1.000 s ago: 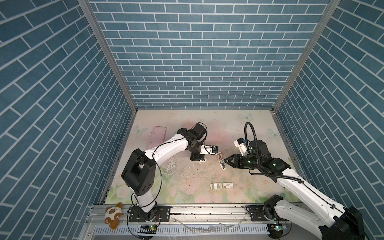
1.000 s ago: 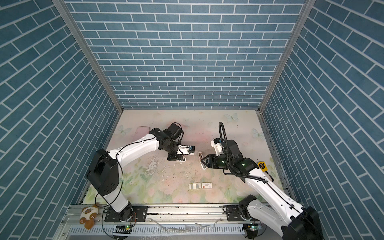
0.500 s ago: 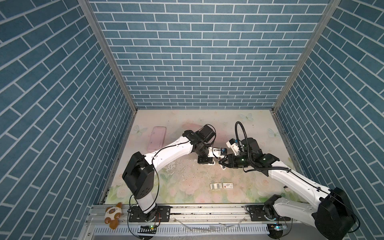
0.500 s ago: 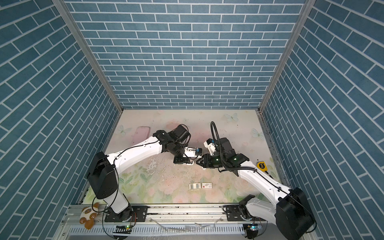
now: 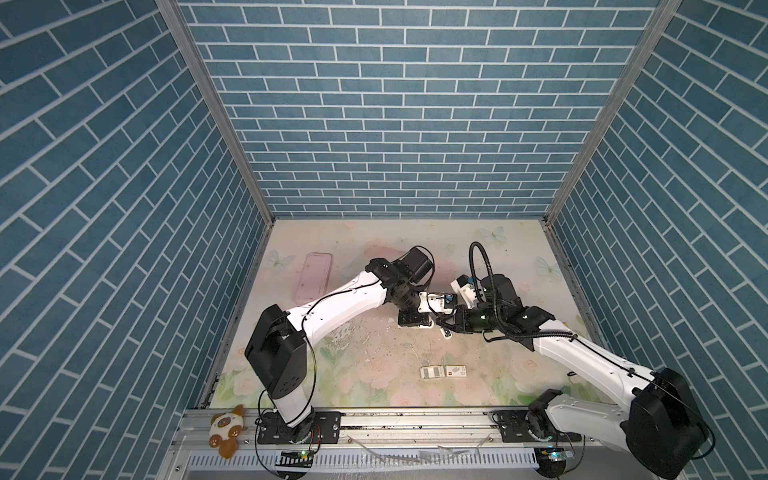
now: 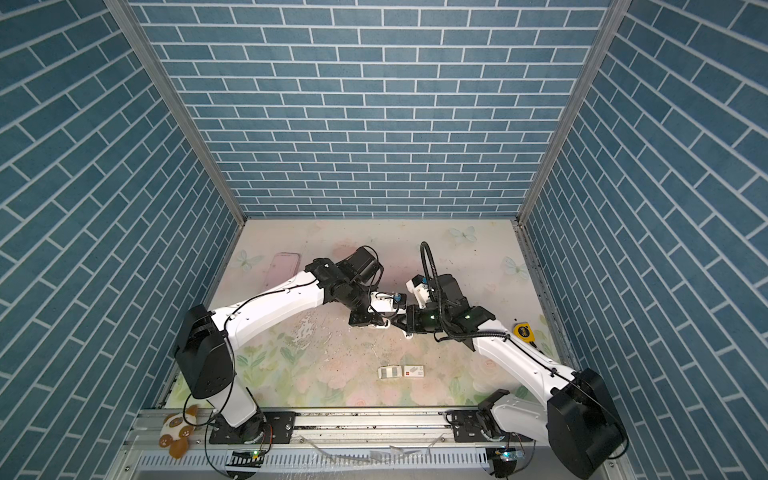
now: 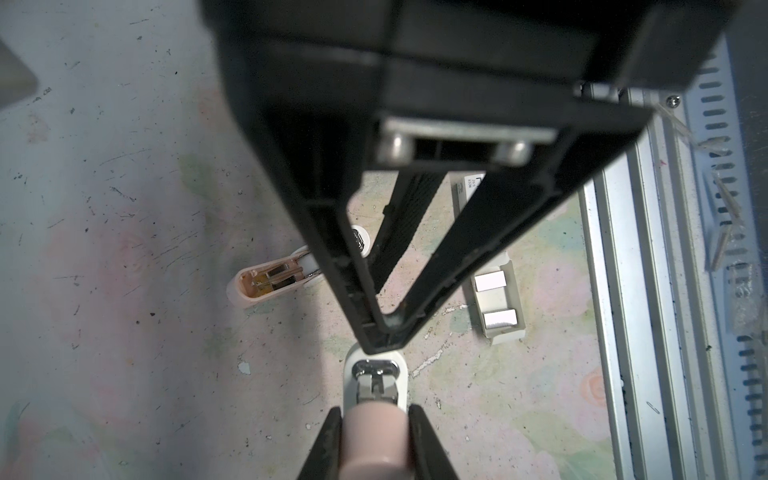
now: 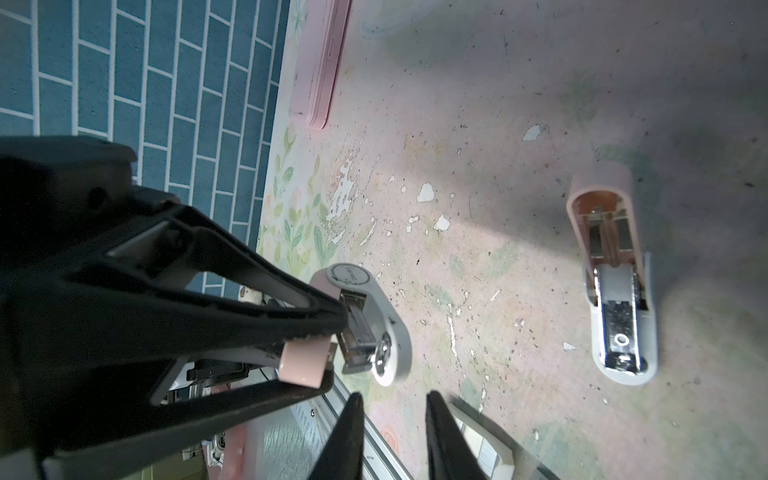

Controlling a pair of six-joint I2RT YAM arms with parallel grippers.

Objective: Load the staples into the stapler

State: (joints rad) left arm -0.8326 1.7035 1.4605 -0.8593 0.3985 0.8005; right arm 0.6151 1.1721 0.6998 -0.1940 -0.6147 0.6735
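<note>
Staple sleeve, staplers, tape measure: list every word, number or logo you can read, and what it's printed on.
Nothing reads with certainty.
Staple sleeve: small dark print, too blurred; in a top view only a red mark shows.
Round cap of the stapler in the left hand: faint lettering, unreadable.
Yellow tape measure: dark mark, too small.

Staples (image 7: 500,320) sit in tray (image 7: 495,300); fingers (image 7: 328,440) clamp pink stapler (image 7: 374,436).
</note>
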